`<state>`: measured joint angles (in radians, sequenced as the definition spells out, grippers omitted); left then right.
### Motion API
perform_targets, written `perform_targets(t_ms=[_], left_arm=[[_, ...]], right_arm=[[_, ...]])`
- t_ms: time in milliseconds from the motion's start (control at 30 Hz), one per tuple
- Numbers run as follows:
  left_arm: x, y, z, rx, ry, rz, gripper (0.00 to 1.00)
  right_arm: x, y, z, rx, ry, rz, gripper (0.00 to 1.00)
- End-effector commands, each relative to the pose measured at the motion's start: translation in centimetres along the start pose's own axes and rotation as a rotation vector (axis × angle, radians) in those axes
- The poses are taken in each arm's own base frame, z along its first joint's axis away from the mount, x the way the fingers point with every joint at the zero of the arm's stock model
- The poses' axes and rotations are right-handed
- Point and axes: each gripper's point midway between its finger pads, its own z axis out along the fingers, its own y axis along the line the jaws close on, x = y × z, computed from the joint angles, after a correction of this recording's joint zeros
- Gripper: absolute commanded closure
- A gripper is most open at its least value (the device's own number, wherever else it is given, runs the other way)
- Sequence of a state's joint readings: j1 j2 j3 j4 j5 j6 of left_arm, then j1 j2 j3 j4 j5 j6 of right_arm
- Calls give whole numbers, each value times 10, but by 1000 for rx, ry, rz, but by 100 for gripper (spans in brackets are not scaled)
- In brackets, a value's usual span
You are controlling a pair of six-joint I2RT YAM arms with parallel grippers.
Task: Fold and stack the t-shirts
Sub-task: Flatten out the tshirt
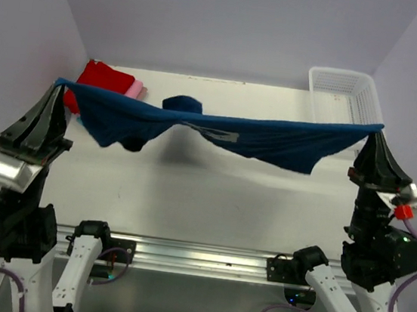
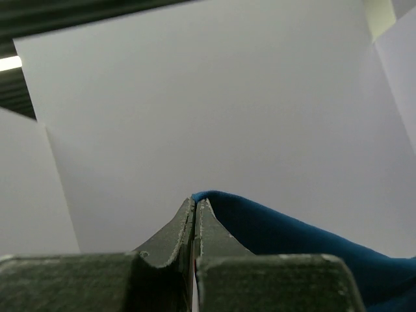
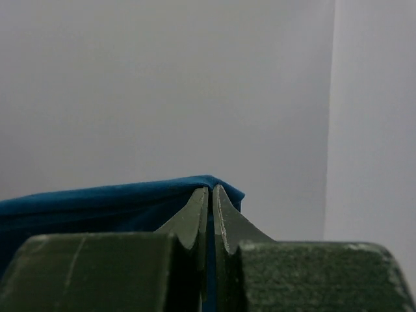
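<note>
The navy t-shirt (image 1: 272, 137) hangs stretched in the air above the table (image 1: 211, 194), strung from far left to far right between the two arms and sagging in the middle. Its lower folds droop toward the table; whether they touch it cannot be told. The left gripper (image 1: 59, 84) is pinched tight on the shirt's left corner, and its wrist view shows the jaws pressed together with blue cloth (image 2: 292, 237) coming out at the tip (image 2: 195, 203). The right gripper (image 1: 379, 131) is clamped on the right corner in the same way, cloth (image 3: 97, 201) wrapped over the closed tip (image 3: 211, 190).

The pale print (image 1: 215, 132) shows only as a thin, creased strip seen at a slant; no picture or writing on it can be read. Behind the shirt's left end a red tee (image 1: 105, 79) and a pink tee (image 1: 135, 90) lie at the far left of the table, partly hidden by the hanging cloth. A dark blue lump (image 1: 182, 105) peeks over the shirt's top edge near the middle; whether it is a separate garment or part of the shirt is unclear.

A white mesh basket (image 1: 345, 97) sits at the far right corner. The table is plain white, with a metal rail (image 1: 196, 257) along its near edge, and pale lavender walls (image 1: 232, 22) close it in on three sides
</note>
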<state>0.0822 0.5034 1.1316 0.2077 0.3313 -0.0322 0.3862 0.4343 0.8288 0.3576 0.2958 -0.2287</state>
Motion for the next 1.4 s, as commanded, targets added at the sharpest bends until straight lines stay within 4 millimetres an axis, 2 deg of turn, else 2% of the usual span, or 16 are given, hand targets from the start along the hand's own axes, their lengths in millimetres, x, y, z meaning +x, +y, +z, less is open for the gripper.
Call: perform_targets(t_ms=[0, 67, 167, 200, 367, 400, 433, 467, 500, 533, 667, 733, 767, 800, 1000, 1367], left_arm=[[-12, -8, -2, 43, 17, 1, 100], [-3, -7, 1, 41, 23, -7, 100], [52, 1, 8, 4, 99, -43, 100], [87, 0, 8, -1, 161, -79, 100], [188, 5, 9, -36, 333, -128, 100], [230, 6, 2, -51, 422, -137, 100], [246, 8, 1, -60, 440, -134, 100], [265, 8, -3, -70, 469, -140, 100], [306, 6, -16, -87, 553, -156, 100], [320, 6, -17, -89, 565, -159, 100], [416, -5, -45, -85, 750, -244, 100], [442, -4, -52, -98, 785, -267, 100], [453, -4, -53, -100, 803, -277, 100], [477, -6, -65, -100, 856, -300, 100], [538, -11, -71, -92, 936, -350, 100], [570, -1, -13, -64, 867, -401, 100]], right_arm=[[-26, -4, -7, -26, -35, -42, 100], [-16, -9, -3, 13, -7, -62, 100], [43, -15, 11, 120, 128, -115, 100], [82, -11, 18, 139, 208, -151, 100], [204, 1, 18, 193, 484, -226, 100], [224, 6, 14, 185, 523, -222, 100], [258, 14, 9, 174, 587, -224, 100], [275, 18, 6, 168, 625, -230, 100], [289, 19, 4, 175, 649, -233, 100], [324, 23, -5, 161, 727, -260, 100], [394, 28, -16, 158, 857, -273, 100], [416, 31, -17, 159, 893, -263, 100], [443, 33, -30, 148, 953, -287, 100], [449, 37, -22, 148, 944, -279, 100], [505, 45, -15, 145, 999, -292, 100], [533, 11, 46, 202, 998, -324, 100]])
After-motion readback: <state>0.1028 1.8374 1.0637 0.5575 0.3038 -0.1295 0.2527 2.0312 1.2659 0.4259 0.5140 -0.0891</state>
